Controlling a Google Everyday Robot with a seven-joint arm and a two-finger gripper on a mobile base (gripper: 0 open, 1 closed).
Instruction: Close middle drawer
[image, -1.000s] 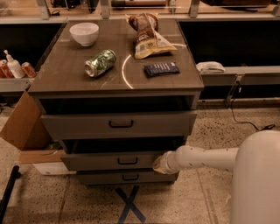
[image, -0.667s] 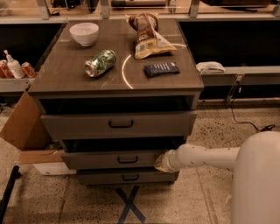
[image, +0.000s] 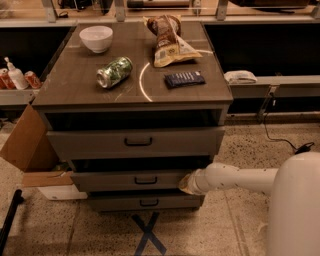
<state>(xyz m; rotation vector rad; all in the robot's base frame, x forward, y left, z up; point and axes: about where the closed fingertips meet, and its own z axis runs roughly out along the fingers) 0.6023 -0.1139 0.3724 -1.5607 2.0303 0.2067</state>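
The middle drawer (image: 125, 180) is the second front of the grey-brown cabinet, with a small dark bar handle (image: 145, 180). It stands a little proud of the lowest drawer front (image: 142, 202) and is recessed behind the top drawer front (image: 135, 142), with a dark gap above it. My white arm (image: 240, 179) reaches in from the right. My gripper (image: 184, 184) is at the right end of the middle drawer's front, touching it.
On the cabinet top (image: 75, 85) lie a white bowl (image: 96, 38), a green can (image: 114, 71) on its side, a chip bag (image: 167, 41) and a dark blue bar (image: 184, 78). A cardboard box (image: 27, 150) stands at the cabinet's left. A blue tape X (image: 148, 234) marks the floor in front.
The middle drawer's front has moved slightly inward, and my gripper has followed it toward the cabinet.
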